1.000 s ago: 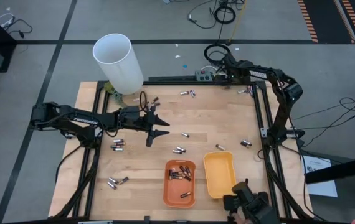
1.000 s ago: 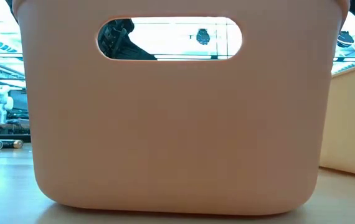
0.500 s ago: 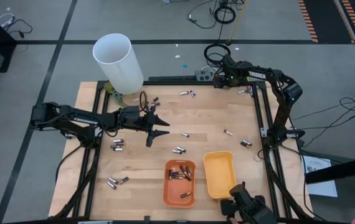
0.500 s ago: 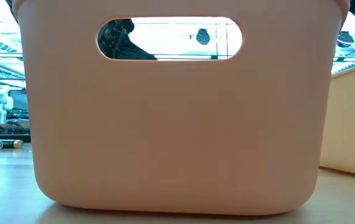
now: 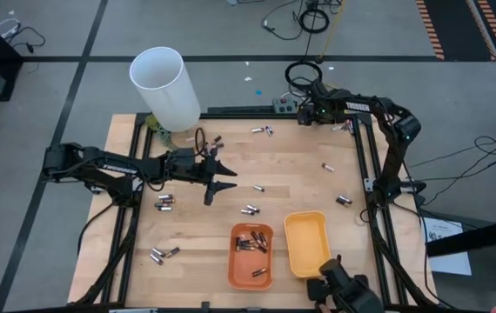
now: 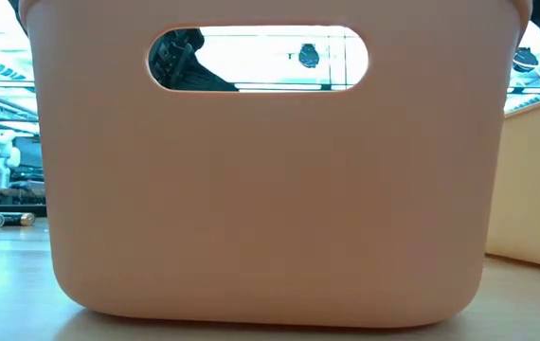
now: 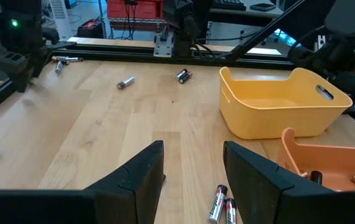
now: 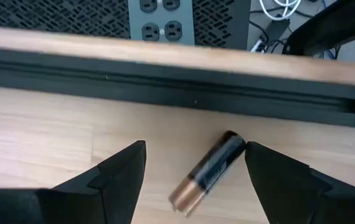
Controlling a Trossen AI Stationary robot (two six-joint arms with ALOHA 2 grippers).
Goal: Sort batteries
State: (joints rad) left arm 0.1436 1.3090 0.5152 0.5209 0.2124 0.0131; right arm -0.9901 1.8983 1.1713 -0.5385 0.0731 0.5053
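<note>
From above: a wooden table (image 5: 291,174) with batteries (image 5: 249,209) scattered across it. Near the front edge sit an orange tray (image 5: 250,271) holding several cells and, just right of it, a yellow tray (image 5: 306,252). A tall white tube (image 5: 164,87) stands at the back left corner. The left gripper (image 5: 219,183) hovers over the table left of centre, fingers spread apart, holding nothing. The right gripper (image 5: 303,111) is at the back edge near the right corner.

Table-level view: the orange tray's wall (image 6: 270,189) fills almost everything; two batteries lie far left.

Left wrist view: the left gripper (image 7: 193,177) stands open above bare wood, two batteries (image 7: 222,203) just beside one fingertip. The yellow tray (image 7: 283,102) and orange tray (image 7: 327,155) lie ahead.

Right wrist view: the right gripper (image 8: 193,174) is wide open, a dark, copper-ended battery (image 8: 208,167) lying on the wood between its fingers, untouched, beside a black rail (image 8: 165,81).
</note>
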